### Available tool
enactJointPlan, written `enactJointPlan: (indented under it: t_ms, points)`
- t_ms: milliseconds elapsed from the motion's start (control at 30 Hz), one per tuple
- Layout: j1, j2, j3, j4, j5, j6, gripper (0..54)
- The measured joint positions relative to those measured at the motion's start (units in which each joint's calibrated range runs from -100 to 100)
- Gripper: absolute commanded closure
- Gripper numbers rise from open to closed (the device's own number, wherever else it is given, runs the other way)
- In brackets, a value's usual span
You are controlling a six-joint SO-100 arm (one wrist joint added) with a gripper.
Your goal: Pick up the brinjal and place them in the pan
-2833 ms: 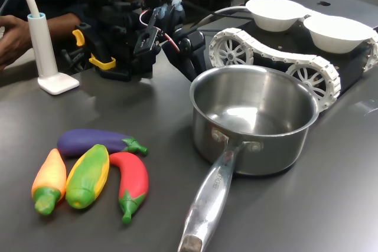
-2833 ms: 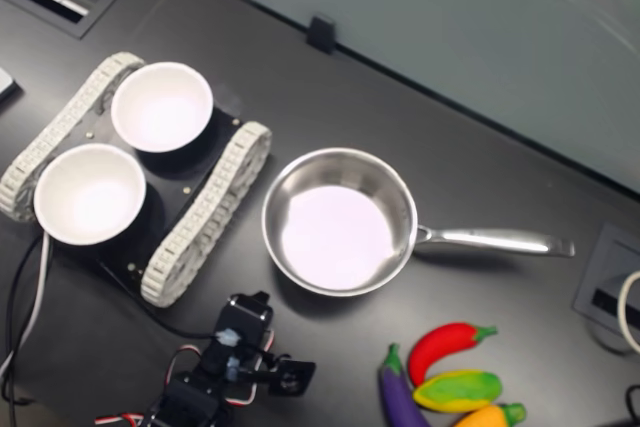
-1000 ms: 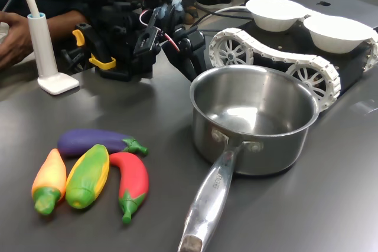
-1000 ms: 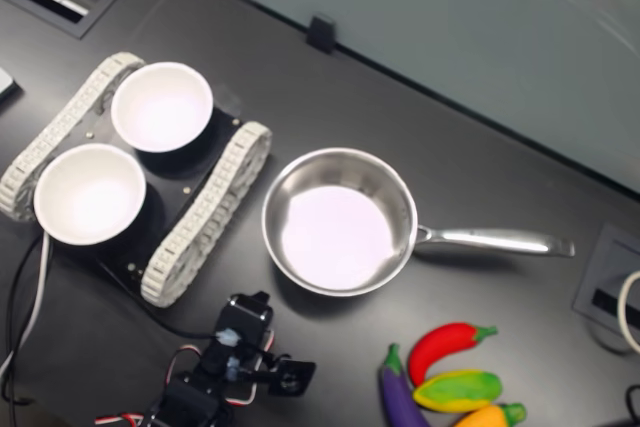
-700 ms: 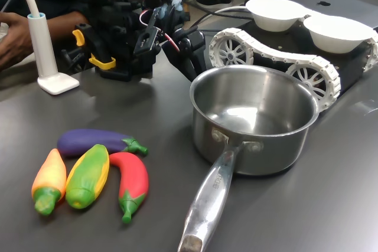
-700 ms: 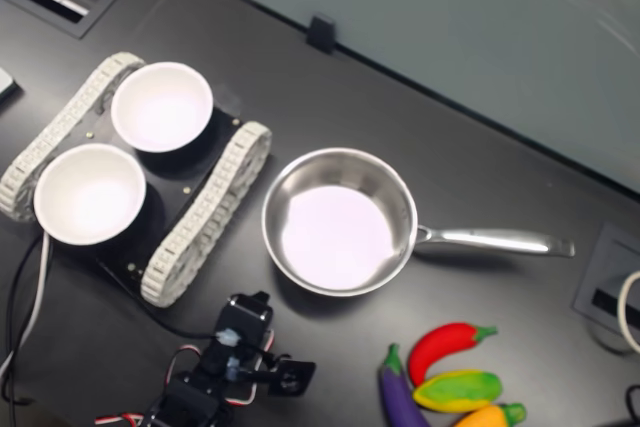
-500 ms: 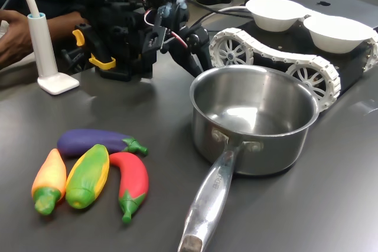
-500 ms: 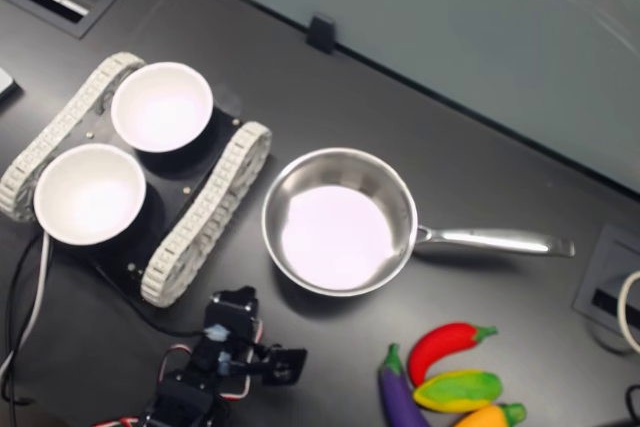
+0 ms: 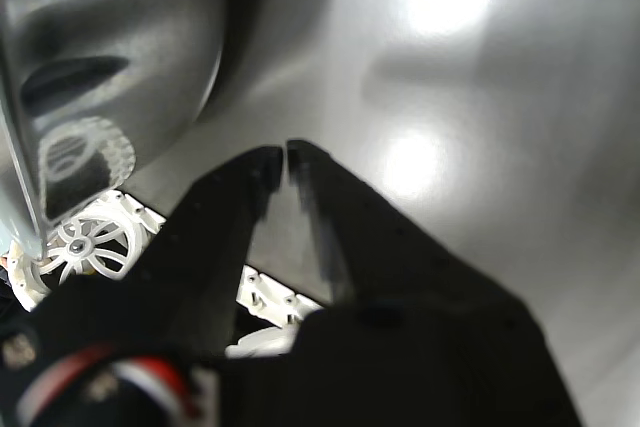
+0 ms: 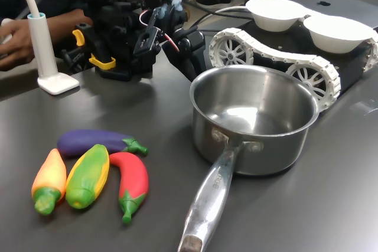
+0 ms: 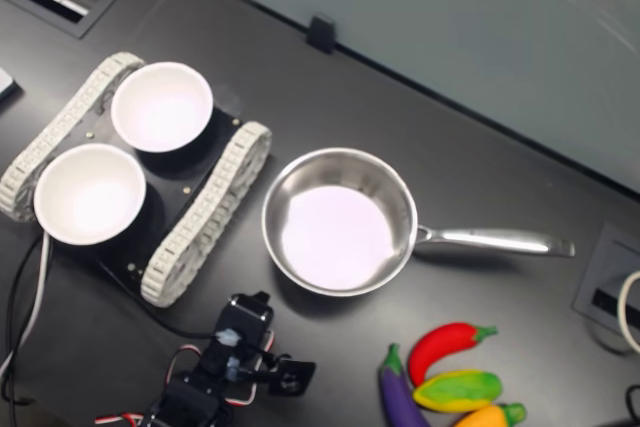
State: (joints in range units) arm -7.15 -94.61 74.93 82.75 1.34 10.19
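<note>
The gripper (image 9: 285, 162), tips nearly touching and empty, hangs beside the pan (image 10: 254, 123) rim. The brinjal (image 10: 94, 141) lies across open desk (image 10: 147, 110) from the pan, touching the corn (image 10: 87, 175).

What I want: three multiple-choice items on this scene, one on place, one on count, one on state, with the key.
1. In the first exterior view, the brinjal lies:
A. in the pan
B. on the table, left of the pan
C. in the gripper

2. White bowls in view:
A. one
B. two
C. three

3. The gripper is:
A. shut, empty
B. shut on the brinjal
C. wide open

1 B: it lies with the other toys, and the pan is empty.
2 B: two sit side by side.
3 A: in the wrist view the tips nearly meet, with nothing between.
</note>
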Motion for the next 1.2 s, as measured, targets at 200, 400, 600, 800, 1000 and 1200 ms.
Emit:
enactJointPlan:
  t_ms: [200,400,600,800,1000,1200]
  points:
    - [-3.2,0.0,0.0,1.1,0.3,0.0,53.6]
    - [-3.3,0.9,-1.8,1.5,1.5,0.0,53.6]
    - [1.3,5.1,-8.9,3.0,1.8,0.0,53.6]
    - [8.6,8.3,-16.2,4.0,1.8,-0.2,53.6]
    - [17.9,11.6,-23.6,5.9,1.8,-0.1,53.6]
    - [27.7,16.2,-30.3,8.6,1.7,-0.2,53.6]
